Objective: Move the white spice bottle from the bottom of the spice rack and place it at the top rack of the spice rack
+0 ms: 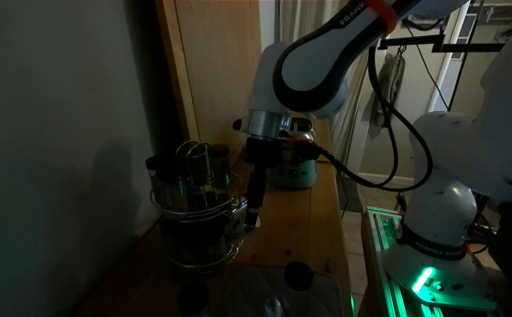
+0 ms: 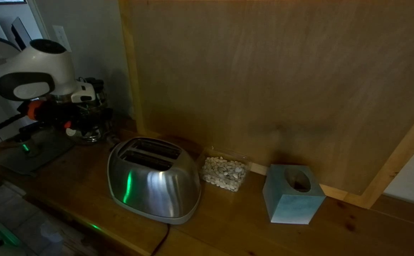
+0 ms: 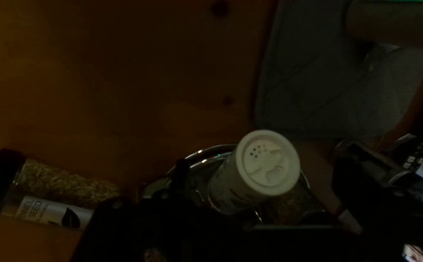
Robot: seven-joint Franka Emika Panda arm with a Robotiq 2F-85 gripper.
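The white spice bottle shows in the wrist view with its pale shaker lid toward the camera. It leans outward over the lower wire rim of the spice rack. The rack also stands in both exterior views, with dark-capped jars on its upper tier. My gripper is open, with one dark finger on each side of the bottle and visible gaps between. In an exterior view the fingers point down beside the rack's lower tier. A pale round lid shows below the gripper there. The bottle's base is hidden.
A fennel seed jar lies across the left of the wrist view. A grey mat holds a jar. The toaster, a tub of pebbles and a tissue box stand along the counter. A wall is behind the rack.
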